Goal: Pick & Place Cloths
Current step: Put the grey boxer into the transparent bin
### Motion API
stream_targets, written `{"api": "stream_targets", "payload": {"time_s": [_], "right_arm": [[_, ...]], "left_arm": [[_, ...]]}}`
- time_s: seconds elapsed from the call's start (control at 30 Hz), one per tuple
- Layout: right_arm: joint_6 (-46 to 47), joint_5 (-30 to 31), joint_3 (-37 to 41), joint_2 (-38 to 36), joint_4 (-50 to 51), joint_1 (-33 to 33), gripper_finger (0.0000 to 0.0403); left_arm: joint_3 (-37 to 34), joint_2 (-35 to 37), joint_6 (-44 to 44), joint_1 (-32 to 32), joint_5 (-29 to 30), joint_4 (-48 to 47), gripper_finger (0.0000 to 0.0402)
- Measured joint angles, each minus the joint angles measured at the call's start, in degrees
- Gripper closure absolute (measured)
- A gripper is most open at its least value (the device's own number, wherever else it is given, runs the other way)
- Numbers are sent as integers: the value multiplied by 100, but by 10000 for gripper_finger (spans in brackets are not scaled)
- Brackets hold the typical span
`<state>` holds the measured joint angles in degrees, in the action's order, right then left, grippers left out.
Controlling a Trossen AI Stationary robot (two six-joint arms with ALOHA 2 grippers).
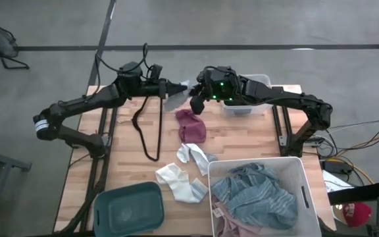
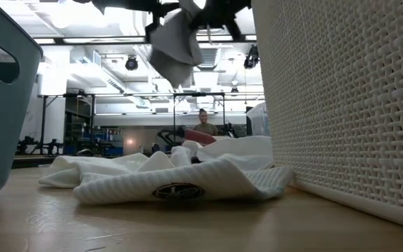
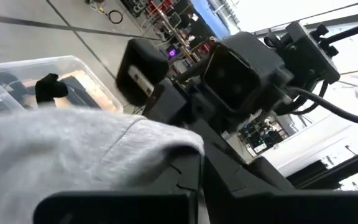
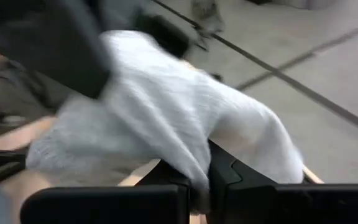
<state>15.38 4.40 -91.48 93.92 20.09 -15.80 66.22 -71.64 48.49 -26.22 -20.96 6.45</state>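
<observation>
A grey cloth (image 1: 176, 99) hangs in the air above the table's far edge, between my two grippers; in the low view the grey cloth (image 2: 175, 45) dangles from the top. My left gripper (image 1: 170, 88) meets it from the left, and my right gripper (image 1: 195, 100) from the right. Both are shut on it. A maroon cloth (image 1: 191, 125) lies flat on the table just nearer. White socks (image 1: 196, 155) (image 1: 179, 182) lie in the table's middle. Blue-striped cloth (image 1: 254, 194) and a pink piece (image 1: 224, 214) lie in the white basket. My left gripper holds the grey cloth's upper part (image 3: 104, 149), coming level from the table's left; the cloth drapes over the fingers and hides the place of contact. My right gripper pinches a fold of the grey cloth (image 4: 194, 165) between its two fingers (image 4: 235, 174), coming from the table's right. The cloth is lifted clear and bunched in front of them.
A white woven basket (image 1: 306, 191) stands at the near right corner and a teal bin (image 1: 129, 209) at the near left. A clear plastic box (image 1: 258, 82) sits at the far right edge. A black hanger (image 1: 147, 128) lies left of the maroon cloth.
</observation>
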Motion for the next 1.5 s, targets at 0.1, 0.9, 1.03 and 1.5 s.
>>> {"api": "stream_targets", "payload": {"time_s": [0.1, 0.9, 1.03, 1.5], "right_arm": [[-19, 341, -2, -121, 442, -91, 392], [109, 2114, 0, -798, 3156, -639, 393], [385, 2677, 0, -908, 3750, -721, 390], [988, 2683, 83, -944, 5520, -1310, 377]], "left_arm": [[0, 9, -45, -4, 1, -6, 392], [7, -197, -580, -9, -27, -1068, 376], [4, -399, -647, -11, 280, -1708, 376], [2, -1936, -584, -13, 206, -2209, 376]]}}
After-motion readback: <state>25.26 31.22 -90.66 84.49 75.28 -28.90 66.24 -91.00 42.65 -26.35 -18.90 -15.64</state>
